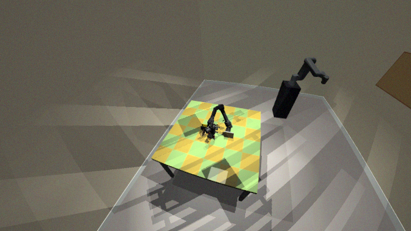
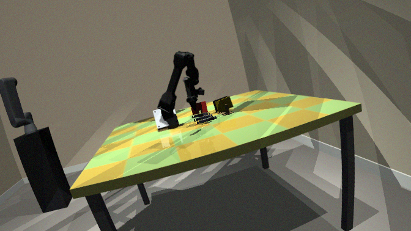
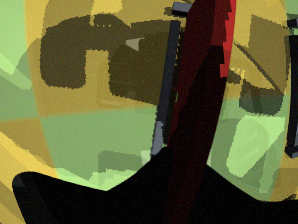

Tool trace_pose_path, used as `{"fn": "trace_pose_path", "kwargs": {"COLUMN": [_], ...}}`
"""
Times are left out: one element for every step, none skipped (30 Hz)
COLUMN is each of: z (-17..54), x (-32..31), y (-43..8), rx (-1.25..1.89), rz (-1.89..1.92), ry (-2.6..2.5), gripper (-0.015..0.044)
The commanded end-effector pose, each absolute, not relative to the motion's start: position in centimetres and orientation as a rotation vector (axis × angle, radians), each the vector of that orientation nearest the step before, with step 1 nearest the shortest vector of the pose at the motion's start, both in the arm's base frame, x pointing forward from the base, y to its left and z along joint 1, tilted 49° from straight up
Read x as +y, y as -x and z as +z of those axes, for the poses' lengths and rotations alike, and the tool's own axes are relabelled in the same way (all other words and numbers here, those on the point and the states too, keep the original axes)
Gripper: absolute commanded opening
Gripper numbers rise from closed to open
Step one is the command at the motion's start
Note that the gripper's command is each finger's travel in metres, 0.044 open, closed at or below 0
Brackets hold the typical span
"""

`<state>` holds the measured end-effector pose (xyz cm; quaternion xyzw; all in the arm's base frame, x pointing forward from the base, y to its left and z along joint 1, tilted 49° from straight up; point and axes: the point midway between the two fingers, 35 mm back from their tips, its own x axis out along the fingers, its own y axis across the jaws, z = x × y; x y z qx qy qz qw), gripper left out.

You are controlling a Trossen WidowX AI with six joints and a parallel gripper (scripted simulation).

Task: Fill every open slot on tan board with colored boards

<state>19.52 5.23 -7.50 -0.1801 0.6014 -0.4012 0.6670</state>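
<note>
Currently:
- Claw point(image 2: 192, 105) point(image 3: 173, 155) is clenched on the red board point(image 2: 199, 107) point(image 3: 202, 75), one finger to each face; a grip across the thin edge presumably keeps the broad faces upright for slotting.
- Red board is stood upright, seen edge-on from the wrist; whether it has been lifted out of its holder cannot be told.
- Dark holder parts point(image 2: 204, 118) point(image 3: 169, 85) are seen low by the red board, likely there to keep boards standing for pickup.
- Yellow board point(image 2: 223, 104) is stood apart, slightly tilted in view, beyond the red one; not gripped, probably kept for a later slot.
- Standing tan board, its slots and the notch can't be made out; alignment can't be judged.
- Arm point(image 1: 219, 107) point(image 2: 183, 58) is bent high and reached down, so a straight upward pull should be allowed.
- Everything is carried by the checkered table point(image 1: 211, 166) point(image 2: 257, 122).
</note>
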Motion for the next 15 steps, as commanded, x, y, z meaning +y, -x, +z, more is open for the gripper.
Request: {"fn": "trace_pose_path", "kwargs": {"z": [-7.0,-6.8,-6.7,-6.6,-6.5,-6.3,-6.2,-6.1,-5.9,-5.8,-5.7,-5.5,-5.4,-5.3,-5.1], "x": [6.1,6.2,6.3,6.5,6.6,6.8,6.9,7.1,7.2,7.4,7.5,7.7,7.9,8.0,8.2], "y": [-19.7,-19.7,-19.8,-19.8,-19.8,-19.8,-19.8,-19.8,-19.8,-19.8,-19.8,-19.8,-19.8,-19.9,-19.9], "rx": [1.353,1.353,1.353,1.353,1.353,1.353,1.353,1.353,1.353,1.353,1.354,1.354,1.354,1.354,1.354], "rz": [-0.899,-0.899,-0.899,-0.899,-0.899,-0.898,-0.898,-0.898,-0.898,-0.898,-0.898,-0.898,-0.898,-0.898,-0.898], "ry": [0.392,0.392,0.392,0.392,0.392,0.392,0.392,0.392,0.392,0.392,0.392,0.392,0.392,0.391,0.391], "gripper": [0.0000,0.0000,0.0000,0.0000,0.0000,0.0000,0.0000,0.0000,0.0000,0.0000,0.0000,0.0000,0.0000,0.0000,0.0000]}}
